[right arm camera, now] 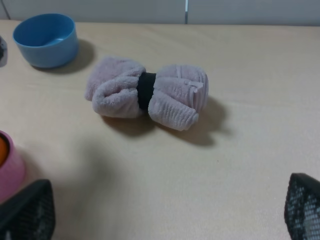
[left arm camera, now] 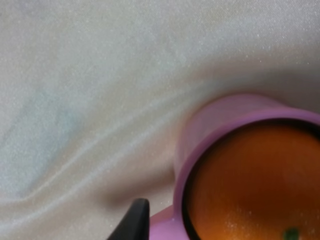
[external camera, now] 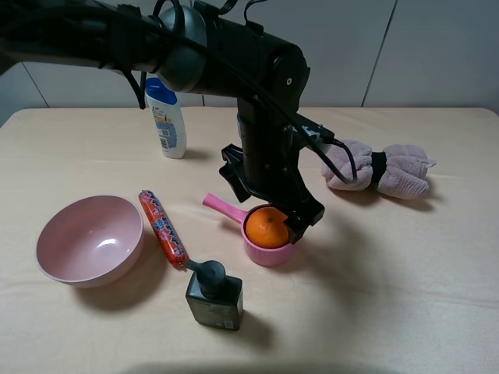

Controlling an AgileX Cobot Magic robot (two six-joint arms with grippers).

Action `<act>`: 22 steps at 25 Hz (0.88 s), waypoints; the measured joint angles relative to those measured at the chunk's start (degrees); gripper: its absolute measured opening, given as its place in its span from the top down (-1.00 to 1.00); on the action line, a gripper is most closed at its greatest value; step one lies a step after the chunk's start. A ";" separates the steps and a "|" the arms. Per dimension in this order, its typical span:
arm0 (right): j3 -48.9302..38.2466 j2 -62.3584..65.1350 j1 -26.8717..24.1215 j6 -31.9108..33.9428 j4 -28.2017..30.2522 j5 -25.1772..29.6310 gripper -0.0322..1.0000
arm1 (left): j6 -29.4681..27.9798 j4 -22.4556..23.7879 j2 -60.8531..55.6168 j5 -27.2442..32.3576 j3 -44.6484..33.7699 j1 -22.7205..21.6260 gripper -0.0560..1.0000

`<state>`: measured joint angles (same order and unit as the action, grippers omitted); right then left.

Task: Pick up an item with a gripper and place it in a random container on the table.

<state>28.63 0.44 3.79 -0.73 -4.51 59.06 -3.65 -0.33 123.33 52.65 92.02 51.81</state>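
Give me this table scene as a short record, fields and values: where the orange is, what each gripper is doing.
orange: inside the pink saucepan
left gripper: at the saucepan, beside the orange; open
right gripper: open, empty, facing the rolled towel
also on table: large pink bowl, red sausage tube, dark pump bottle, white bottle, blue bowl

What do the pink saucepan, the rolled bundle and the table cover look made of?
Pink saucepan: likely moulded plastic, smooth with a soft sheen and a thick, even rim; could be coated metal.
Rolled bundle: terry cloth with a fuzzy looped pile, held by a black band, probably elastic.
Table cover: thin woven fabric, matt, with soft wrinkles up close.
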 joint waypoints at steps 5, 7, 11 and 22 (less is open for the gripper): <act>0.00 0.00 0.00 0.00 0.00 0.00 -0.41 | 0.23 -0.06 0.00 0.48 0.00 0.00 -0.98; 0.00 0.00 0.00 0.00 0.00 0.00 -0.41 | 0.89 -0.18 0.00 1.06 0.00 0.00 -0.98; 0.00 0.00 0.00 0.00 0.00 0.00 -0.41 | 1.35 -0.18 0.00 3.18 0.40 0.00 -0.98; 0.00 0.00 0.00 0.00 0.00 0.00 -0.41 | 1.46 -0.18 -4.01 7.84 3.82 0.00 -0.99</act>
<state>28.63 0.44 3.79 -0.73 -4.51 59.06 -2.18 -0.51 119.31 60.49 95.83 51.81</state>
